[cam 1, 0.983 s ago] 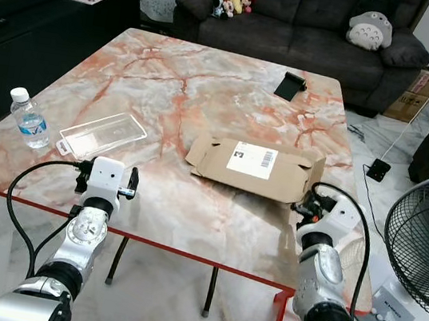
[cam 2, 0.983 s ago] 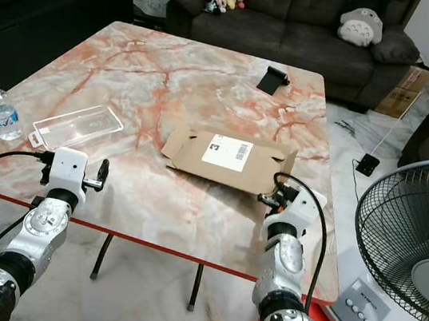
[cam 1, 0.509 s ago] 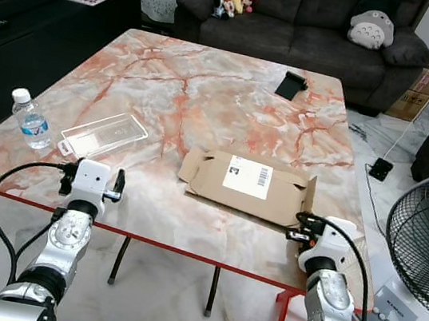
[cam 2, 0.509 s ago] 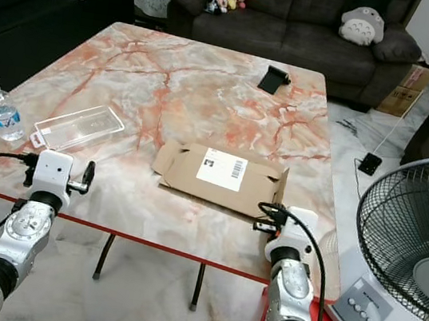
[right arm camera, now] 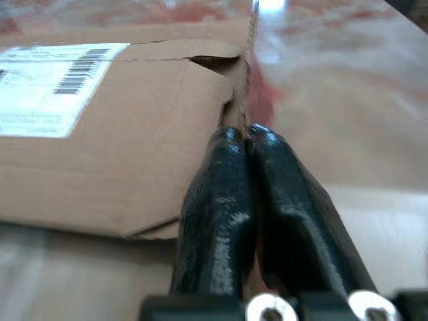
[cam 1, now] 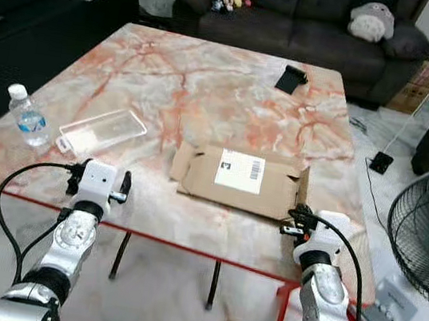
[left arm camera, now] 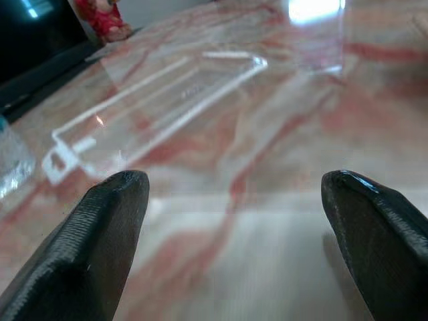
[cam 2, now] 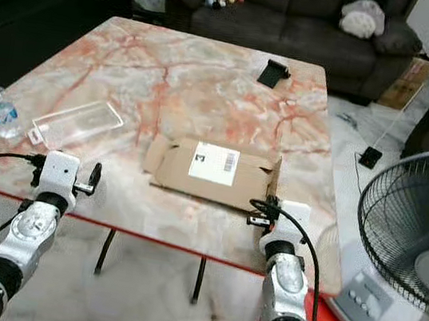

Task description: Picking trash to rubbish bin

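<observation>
The right gripper (right arm camera: pixel 246 144) is seen pinched closed on the near right corner of a flattened cardboard box (cam 1: pixel 237 182), which lies on the marble surface (cam 1: pixel 209 87) close to its front edge, while the left gripper (left arm camera: pixel 234 200) is held open and empty over the surface just short of a clear plastic tray (cam 1: pixel 102 132), with a water bottle (cam 1: pixel 27 116) beside it. The grasping step is judged to be in hand; next, the cardboard would need to be lifted or dragged clear of the edge and carried to a bin.
</observation>
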`<state>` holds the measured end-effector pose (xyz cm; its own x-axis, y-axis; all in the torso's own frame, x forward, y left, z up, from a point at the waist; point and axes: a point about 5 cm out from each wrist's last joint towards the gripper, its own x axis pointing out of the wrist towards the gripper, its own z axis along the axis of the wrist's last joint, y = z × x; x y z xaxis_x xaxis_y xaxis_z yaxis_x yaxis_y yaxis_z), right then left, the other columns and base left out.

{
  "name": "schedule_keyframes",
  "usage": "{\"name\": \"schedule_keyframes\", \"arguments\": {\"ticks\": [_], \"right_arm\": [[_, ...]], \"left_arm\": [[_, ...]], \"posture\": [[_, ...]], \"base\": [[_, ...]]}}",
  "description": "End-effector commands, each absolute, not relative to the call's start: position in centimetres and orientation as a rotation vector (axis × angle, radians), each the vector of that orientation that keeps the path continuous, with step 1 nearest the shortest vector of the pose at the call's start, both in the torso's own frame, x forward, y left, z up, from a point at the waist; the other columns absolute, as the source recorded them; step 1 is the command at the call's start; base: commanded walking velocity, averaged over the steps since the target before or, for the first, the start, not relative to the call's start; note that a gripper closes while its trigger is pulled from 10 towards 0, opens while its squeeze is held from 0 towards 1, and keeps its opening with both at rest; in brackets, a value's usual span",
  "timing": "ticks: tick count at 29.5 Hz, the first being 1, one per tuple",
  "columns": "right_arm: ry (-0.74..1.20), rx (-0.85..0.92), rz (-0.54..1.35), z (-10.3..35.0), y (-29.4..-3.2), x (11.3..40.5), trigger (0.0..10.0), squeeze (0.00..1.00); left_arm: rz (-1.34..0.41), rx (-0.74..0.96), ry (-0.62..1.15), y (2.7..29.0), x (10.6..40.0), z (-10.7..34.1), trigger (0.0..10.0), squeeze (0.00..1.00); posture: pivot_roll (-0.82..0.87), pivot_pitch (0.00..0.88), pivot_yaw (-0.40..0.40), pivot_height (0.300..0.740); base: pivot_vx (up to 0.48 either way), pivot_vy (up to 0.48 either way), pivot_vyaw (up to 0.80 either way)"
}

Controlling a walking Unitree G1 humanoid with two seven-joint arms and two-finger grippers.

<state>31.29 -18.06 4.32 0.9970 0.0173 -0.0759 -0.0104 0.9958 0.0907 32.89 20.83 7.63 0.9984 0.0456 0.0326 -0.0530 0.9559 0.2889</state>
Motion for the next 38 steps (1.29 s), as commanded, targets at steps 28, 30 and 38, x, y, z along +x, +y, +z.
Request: {"name": "schedule_keyframes", "arguments": {"ticks": [28,30,38], "right_arm": [[0.067,0.105,0.008,4.3,-17.2,31.3,10.0,0.00],[0.071,0.107,0.006,4.2,-17.3,31.2,10.0,0.00],[0.182,0.144,-0.030,2.4,-17.7,30.3,10.0,0.00]], "left_arm": [[0.044,0.283,-0.033,20.5,32.8,7.6,10.0,0.00],[0.045,0.283,-0.031,20.6,32.8,7.6,10.0,0.00],[0.054,0.260,0.080,20.9,32.4,6.0,10.0,0.00]], "posture": [[0.03,0.000,-0.029,0.740],[0.03,0.000,-0.030,0.740],[0.03,0.000,-0.031,0.740]], "base": [[-0.276,0.000,0.00],[-0.262,0.000,0.00],[-0.062,0.000,0.00]]}}
